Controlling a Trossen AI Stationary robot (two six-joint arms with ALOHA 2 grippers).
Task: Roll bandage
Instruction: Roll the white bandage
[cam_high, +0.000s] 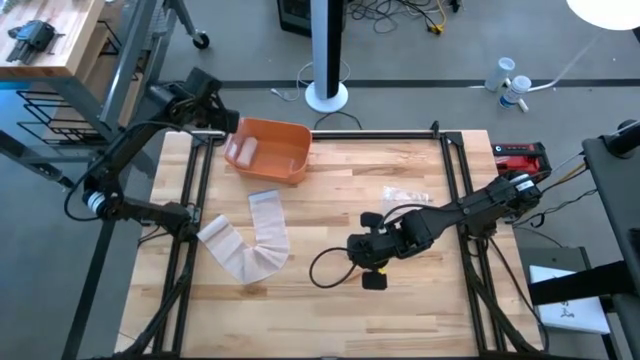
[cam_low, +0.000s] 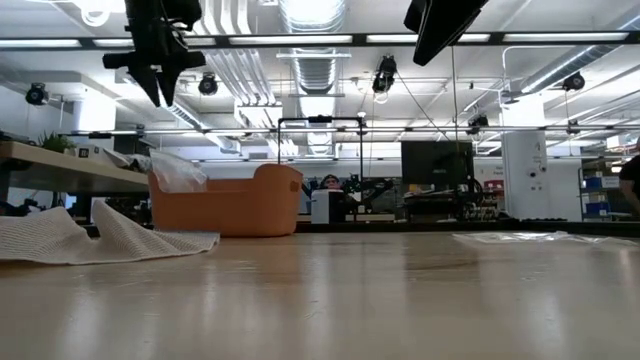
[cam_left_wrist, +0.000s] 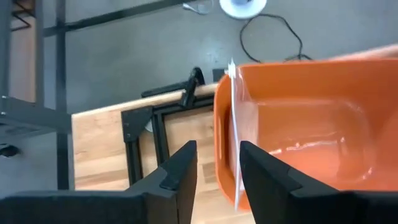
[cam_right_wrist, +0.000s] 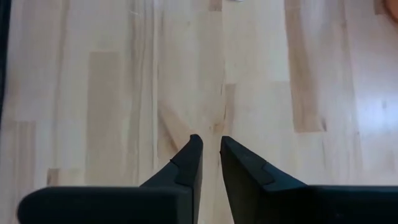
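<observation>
Unrolled bandage (cam_high: 252, 238) lies flat on the table (cam_high: 330, 310) while both grippers hang apart from it, holding nothing.

The bandage is a pale mesh strip bent into a loose V on the left half of the table, just in front of the orange bin (cam_high: 268, 151), which stands at the far edge with a clear plastic wrapper (cam_high: 243, 152) inside it. The left gripper (cam_left_wrist: 217, 163) hovers above the bin's near-left rim, its fingers parted with only a narrow gap and empty. The right gripper (cam_right_wrist: 211, 154) sits over bare wood near the table's middle, well apart from the bandage, fingers almost together and gripping nothing. A second clear wrapper (cam_high: 405, 195) lies on the table behind the right arm.
</observation>
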